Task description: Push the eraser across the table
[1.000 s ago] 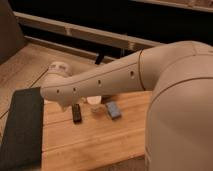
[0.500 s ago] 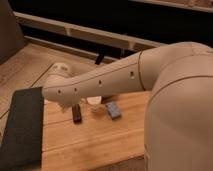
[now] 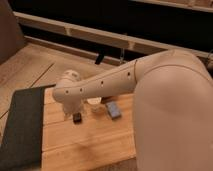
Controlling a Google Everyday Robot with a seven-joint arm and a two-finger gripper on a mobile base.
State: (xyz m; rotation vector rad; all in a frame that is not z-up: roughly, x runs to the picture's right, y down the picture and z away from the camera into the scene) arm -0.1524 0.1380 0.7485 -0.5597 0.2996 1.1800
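The robot's pale arm (image 3: 115,82) fills most of the view. It comes in from the bulky shoulder on one side and slants down over the bench (image 3: 90,147), a light top of wide wooden planks, probably reaching down so its end can work at the level of the small things there. A dark grey mat (image 3: 20,125) covers the end of the bench farthest from the shoulder, so the bare planks beside it look like the natural lane for a push. A white cup (image 3: 93,104) stands under the forearm, partly hidden by it. Just past the cup, toward the shoulder, a blue-grey block (image 3: 113,110) lies flat, and neither seems to be part of the job. The pincer (image 3: 68,110) hangs from the rounded wrist over the planks, between the mat and the cup. Whether it is open or closed cannot be told, and it does not appear to hold anything. The eraser (image 3: 77,118), a small black bar, lies on the bench below the pincer, and whether the two touch is unclear, so I cannot judge whether the push has begun.
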